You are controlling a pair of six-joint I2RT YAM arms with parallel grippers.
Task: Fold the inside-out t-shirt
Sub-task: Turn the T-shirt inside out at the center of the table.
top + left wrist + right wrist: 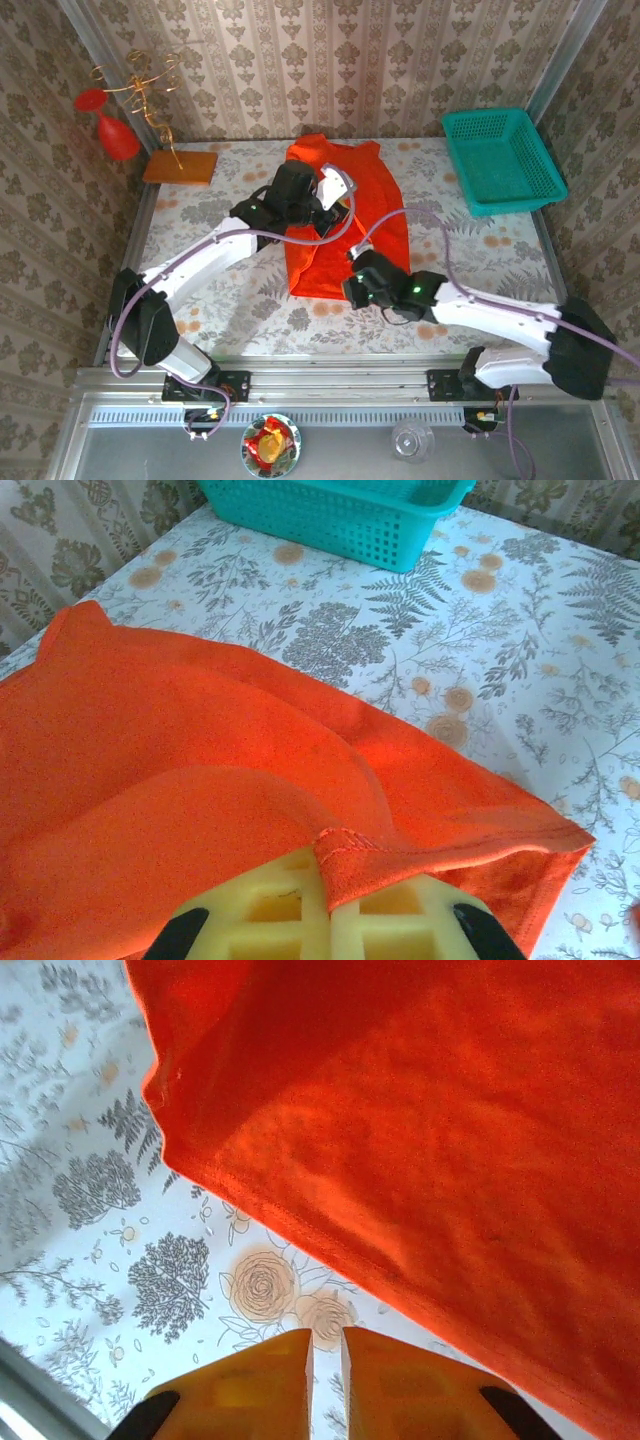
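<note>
Left gripper clamped on a seamed fold of the plain orange-red cloth inside-out t-shirt, likely to pull it over. Right gripper nearly closed, empty, at the hem away from the teal plastic mesh basket. Shirt lies beside that basket.

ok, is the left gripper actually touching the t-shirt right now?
Touching. The left wrist view shows a hemmed fold of the t-shirt pinched between the yellow fingers of the left gripper.
</note>
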